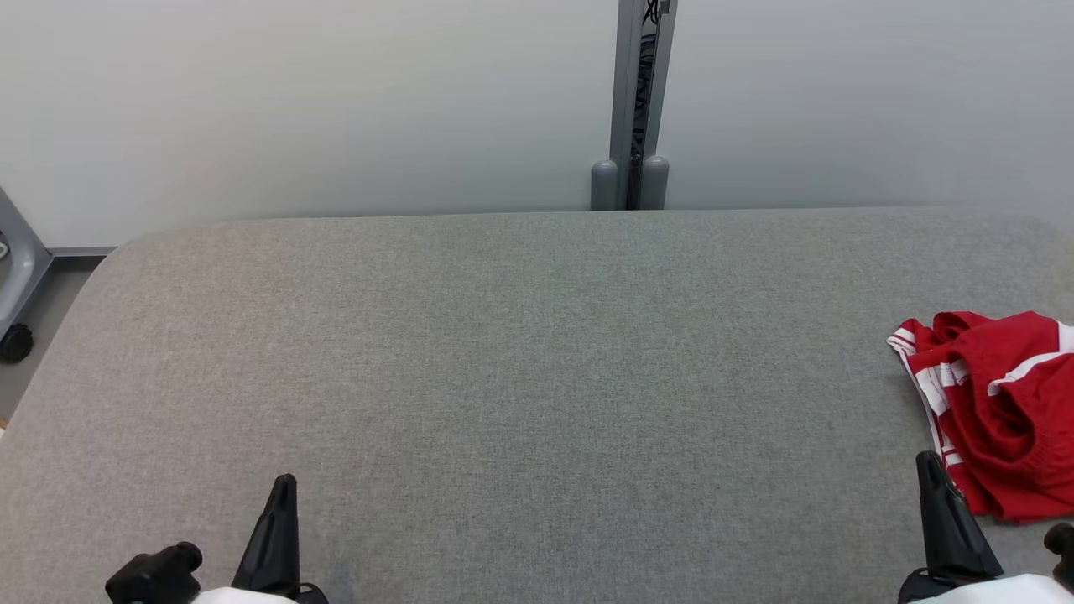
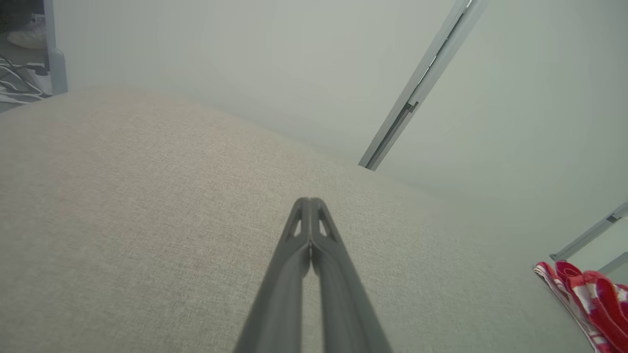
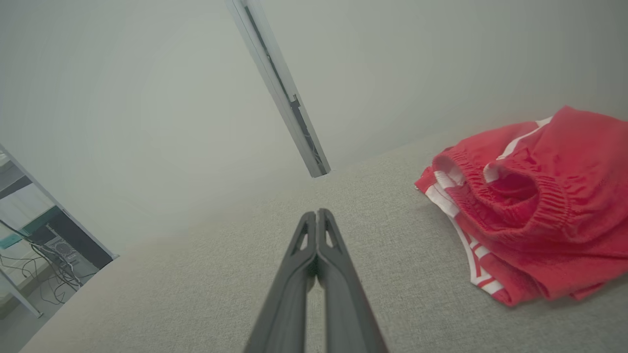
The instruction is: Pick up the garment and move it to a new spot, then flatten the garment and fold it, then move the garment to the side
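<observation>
A crumpled red garment (image 1: 1003, 411) with white stripes and an elastic waistband lies at the right edge of the grey table (image 1: 520, 352), partly cut off by the head view's border. My right gripper (image 1: 930, 461) sits at the lower right, shut and empty, its tip just left of the garment's near edge. In the right wrist view the garment (image 3: 535, 206) lies to the right of the shut gripper (image 3: 317, 214). My left gripper (image 1: 285, 482) is shut and empty at the lower left, far from the cloth. The left wrist view shows the garment (image 2: 588, 299) at its lower right, beyond the gripper (image 2: 310, 201).
A pale wall runs behind the table, with a grey vertical post (image 1: 639, 101) at its middle. A grey stand with a dark caster (image 1: 15, 342) is on the floor at the left. Cables (image 3: 49, 274) lie on the floor beyond the table's left end.
</observation>
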Tool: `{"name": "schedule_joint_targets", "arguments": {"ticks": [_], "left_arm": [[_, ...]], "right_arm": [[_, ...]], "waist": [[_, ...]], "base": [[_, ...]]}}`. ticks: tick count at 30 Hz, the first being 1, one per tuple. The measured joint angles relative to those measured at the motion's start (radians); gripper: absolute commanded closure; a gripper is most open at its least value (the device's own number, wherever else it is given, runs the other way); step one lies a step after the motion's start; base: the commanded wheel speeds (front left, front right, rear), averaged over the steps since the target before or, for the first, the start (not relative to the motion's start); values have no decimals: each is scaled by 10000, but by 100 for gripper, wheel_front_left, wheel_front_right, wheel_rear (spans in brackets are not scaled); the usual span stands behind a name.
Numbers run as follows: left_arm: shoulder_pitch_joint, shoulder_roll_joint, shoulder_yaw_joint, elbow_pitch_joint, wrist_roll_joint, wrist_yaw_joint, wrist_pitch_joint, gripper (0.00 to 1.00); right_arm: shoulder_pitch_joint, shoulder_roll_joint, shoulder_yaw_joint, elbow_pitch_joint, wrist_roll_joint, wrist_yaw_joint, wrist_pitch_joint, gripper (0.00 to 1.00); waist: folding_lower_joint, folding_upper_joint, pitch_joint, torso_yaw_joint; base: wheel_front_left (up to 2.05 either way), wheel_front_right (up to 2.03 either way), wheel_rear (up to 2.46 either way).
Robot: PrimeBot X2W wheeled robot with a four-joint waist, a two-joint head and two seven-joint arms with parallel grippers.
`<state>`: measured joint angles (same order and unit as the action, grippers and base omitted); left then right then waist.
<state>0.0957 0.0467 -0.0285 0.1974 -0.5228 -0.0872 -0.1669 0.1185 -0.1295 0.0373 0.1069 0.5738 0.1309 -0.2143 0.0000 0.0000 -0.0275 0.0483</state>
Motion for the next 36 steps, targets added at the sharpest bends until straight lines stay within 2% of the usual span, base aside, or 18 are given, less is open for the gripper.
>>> {"name": "schedule_joint_targets", "arguments": {"ticks": [13, 36], "left_arm": [[-348, 35, 568, 130, -2109, -84, 880, 100], [-864, 71, 1381, 328, -4865, -178, 2075, 100]], "right_arm": [[-319, 138, 54, 105, 2015, 0, 238, 100], [-743, 347, 157, 339, 4727, -2, 562, 100]], "waist": [[0, 0, 38, -61], [0, 0, 101, -160]], "base": [[0, 0, 0], [0, 0, 0]]}}
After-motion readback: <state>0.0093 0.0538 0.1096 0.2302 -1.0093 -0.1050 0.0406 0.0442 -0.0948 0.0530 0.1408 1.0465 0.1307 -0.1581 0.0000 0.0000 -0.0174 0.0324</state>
